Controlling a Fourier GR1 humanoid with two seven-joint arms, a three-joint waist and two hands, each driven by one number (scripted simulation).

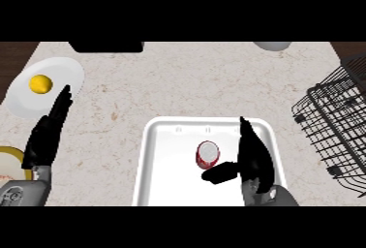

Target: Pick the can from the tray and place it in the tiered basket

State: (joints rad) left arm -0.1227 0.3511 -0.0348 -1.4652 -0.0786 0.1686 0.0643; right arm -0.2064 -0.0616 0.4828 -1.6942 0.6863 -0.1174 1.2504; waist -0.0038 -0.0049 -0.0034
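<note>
One marbled counter (178,82); white tray (164,145) centred, red can (206,155) within, right hand (250,155) beside it, uncurled; wire tiered basket (336,126) right of tray; left hand (50,131) resting, fingers straight

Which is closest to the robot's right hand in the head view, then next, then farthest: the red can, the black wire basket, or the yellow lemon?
From the right hand:
1. Red can, right beside its thumb, on the white tray.
2. Wire basket, at the right edge.
3. Lemon, far left, on a white plate.

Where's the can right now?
In the head view the can lies on the white tray, low and right of centre, just left of the right hand, whose thumb reaches beneath it.
</note>
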